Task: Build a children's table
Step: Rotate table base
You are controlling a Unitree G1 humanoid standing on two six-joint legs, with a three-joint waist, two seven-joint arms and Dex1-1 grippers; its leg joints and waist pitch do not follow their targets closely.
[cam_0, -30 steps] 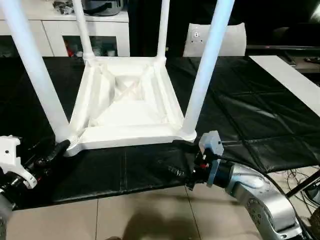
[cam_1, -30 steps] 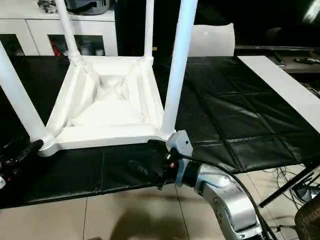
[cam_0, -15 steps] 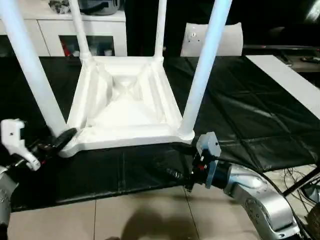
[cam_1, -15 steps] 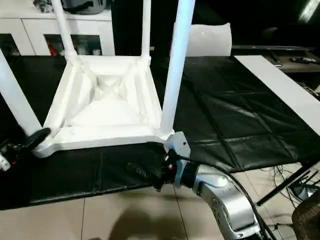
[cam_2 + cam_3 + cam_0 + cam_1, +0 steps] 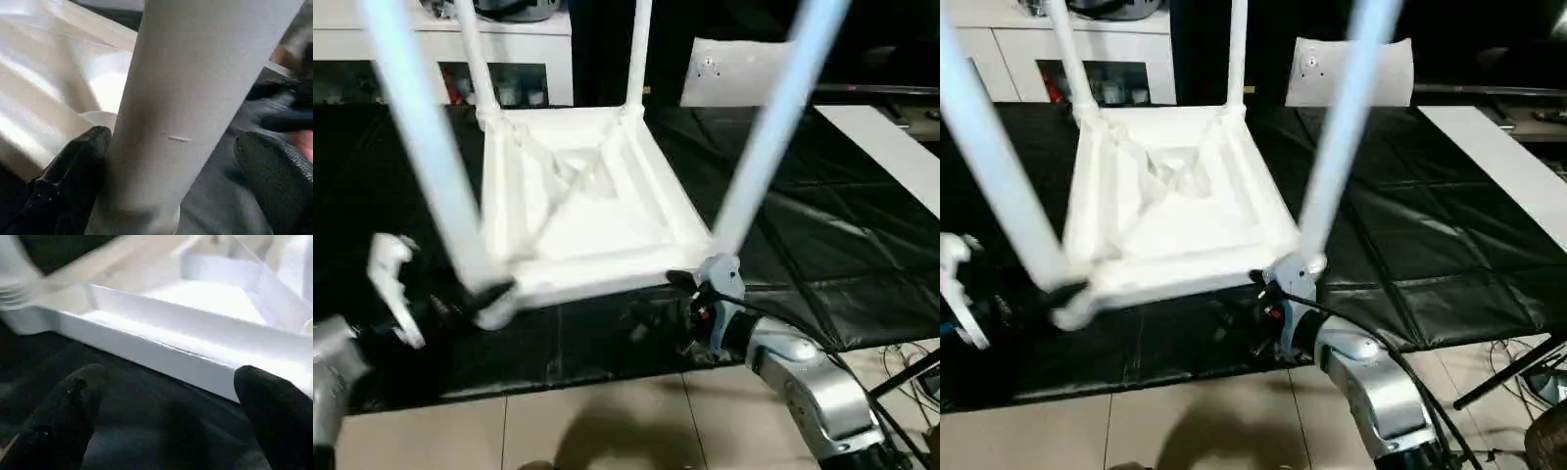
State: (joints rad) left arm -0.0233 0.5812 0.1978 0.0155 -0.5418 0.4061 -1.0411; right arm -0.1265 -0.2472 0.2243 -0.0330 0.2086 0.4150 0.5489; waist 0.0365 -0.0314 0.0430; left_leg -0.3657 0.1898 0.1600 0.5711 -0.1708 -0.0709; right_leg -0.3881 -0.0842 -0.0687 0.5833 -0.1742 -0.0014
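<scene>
The children's table stands upside down on the black mat, its ribbed tabletop [image 5: 587, 211] facing up with all four legs in the corner sockets. My left gripper [image 5: 475, 299] is open around the base of the near-left leg [image 5: 426, 166]. In the left wrist view one finger [image 5: 73, 171] touches that leg [image 5: 195, 112] and the other finger [image 5: 279, 181] stands apart from it. My right gripper [image 5: 656, 318] is open and low, just in front of the near rim [image 5: 161, 352] by the near-right leg [image 5: 769, 127], with nothing between its fingers [image 5: 68, 406].
A black mat [image 5: 842, 264] covers the work surface, with its front edge near me and tiled floor [image 5: 607, 431] below. A long white board strip [image 5: 891, 147] lies at the right. A white cabinet [image 5: 431, 49] and a white chair back stand behind.
My left gripper has moved in around the near-left leg's base. The table has shifted and tilted, with its near legs blurred. My right gripper has come closer to the near-right corner.
</scene>
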